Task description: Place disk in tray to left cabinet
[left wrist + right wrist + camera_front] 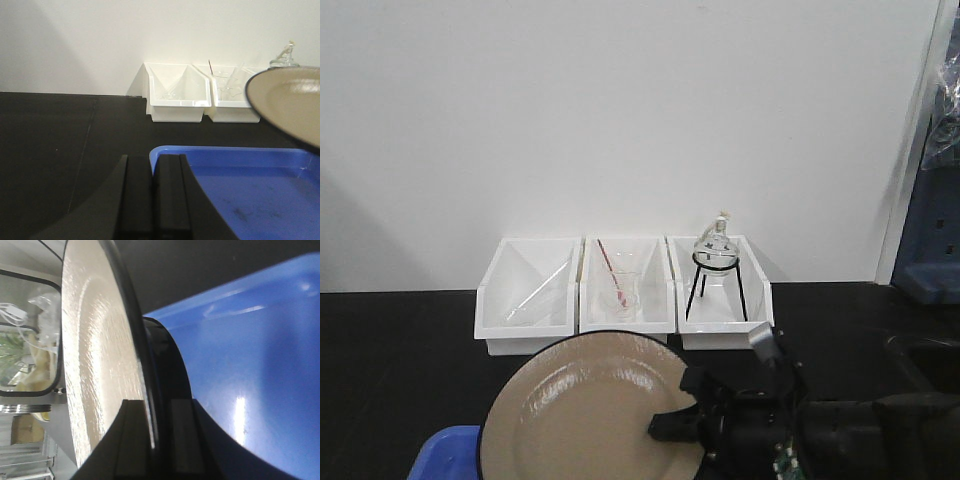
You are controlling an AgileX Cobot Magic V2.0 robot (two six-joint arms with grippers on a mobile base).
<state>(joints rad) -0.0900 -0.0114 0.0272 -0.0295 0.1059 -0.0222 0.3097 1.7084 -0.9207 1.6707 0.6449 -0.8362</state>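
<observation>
Right gripper [154, 407] clamps disk [585, 415] rim, tilted above tray [250, 200] | left gripper [152, 162] closed, empty, at tray corner

disk [590, 410]: round, shallow, tan, thin black rim; lifted and tilted, its edge pinched in the right tool [156, 430] | tray [240, 185]: bright blue, rectangular, low raised rim, rounded corners; flat on the black surface [60, 150], under the disk | disk-to-tray contact: cannot tell

No text, label, brand, number or sign is legible in any view.
</observation>
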